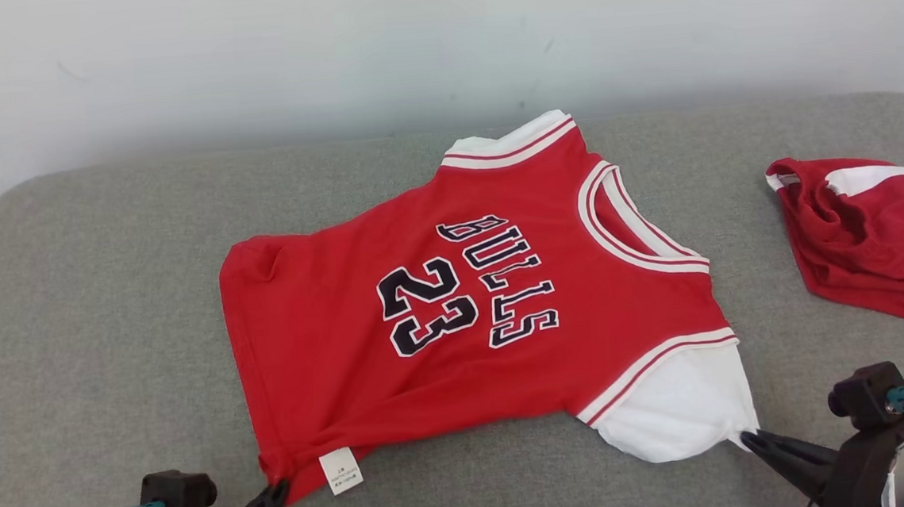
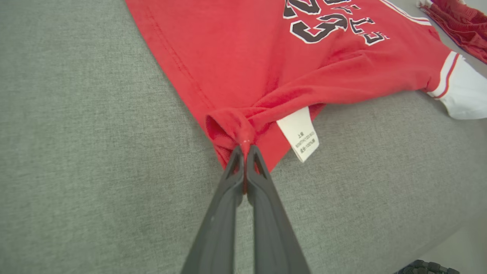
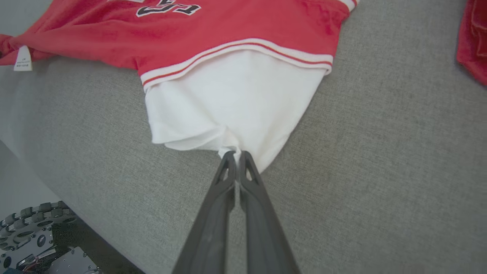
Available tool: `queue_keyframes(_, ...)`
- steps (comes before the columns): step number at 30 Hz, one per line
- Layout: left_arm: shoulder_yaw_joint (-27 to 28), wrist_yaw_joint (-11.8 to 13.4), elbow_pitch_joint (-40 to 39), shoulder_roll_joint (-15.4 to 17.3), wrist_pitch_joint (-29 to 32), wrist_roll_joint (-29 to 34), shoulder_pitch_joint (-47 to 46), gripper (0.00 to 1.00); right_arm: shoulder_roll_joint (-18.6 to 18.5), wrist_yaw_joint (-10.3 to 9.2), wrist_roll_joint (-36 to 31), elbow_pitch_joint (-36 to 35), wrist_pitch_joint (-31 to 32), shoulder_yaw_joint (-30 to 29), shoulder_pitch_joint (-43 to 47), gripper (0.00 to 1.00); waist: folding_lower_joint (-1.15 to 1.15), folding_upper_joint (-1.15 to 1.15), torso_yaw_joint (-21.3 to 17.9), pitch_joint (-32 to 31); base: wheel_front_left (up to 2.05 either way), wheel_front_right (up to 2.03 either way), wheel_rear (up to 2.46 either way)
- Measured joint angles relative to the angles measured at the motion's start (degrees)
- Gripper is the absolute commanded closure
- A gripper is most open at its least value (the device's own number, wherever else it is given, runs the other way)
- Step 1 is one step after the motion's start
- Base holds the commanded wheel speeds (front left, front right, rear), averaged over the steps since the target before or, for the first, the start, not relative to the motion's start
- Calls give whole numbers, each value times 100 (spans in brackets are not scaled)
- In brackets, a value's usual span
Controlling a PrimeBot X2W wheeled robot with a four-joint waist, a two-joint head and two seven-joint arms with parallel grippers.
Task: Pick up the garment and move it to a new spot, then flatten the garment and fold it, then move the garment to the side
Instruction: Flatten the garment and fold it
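Left gripper, right gripper — two — pinch one jersey; one red bundle apart.

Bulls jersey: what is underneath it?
The Bulls jersey lies on the grey cushion, which shows all round it. Anything beneath the red body is covered; a white care label pokes out at the hem.

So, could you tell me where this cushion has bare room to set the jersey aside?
Widest bare patch: the cushion left of the jersey. A bare strip runs behind the jersey, below the wall. The right is crowded by another red garment; the front by the left gripper and right gripper pinching it.
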Motion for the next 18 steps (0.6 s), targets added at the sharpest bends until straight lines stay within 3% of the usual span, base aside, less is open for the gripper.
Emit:
queue_keyframes(6,76,49,-42,-99,13,-137,1,100,-3,-94,37,22,131,38,55,100,1,0,26,38,0,0,0)
queue_keyframes(7,62,52,-38,-120,35,-142,0,100,3,-99,37,35,141,40,55,88,1,0,31,34,0,0,0)
queue_keyframes(8,54,71,-40,-129,51,-142,5,67,7,-102,41,36,174,40,55,27,1,1,36,26,0,0,0)
queue_keyframes(9,77,134,-40,-141,51,-142,9,0,10,-122,59,36,172,30,55,0,1,0,40,22,0,0,0)
queue_keyframes(18,345,383,-549,-55,-107,-199,229,0,15,-177,568,-222,10,-331,100,0,1,0,20,-54,0,0,0)
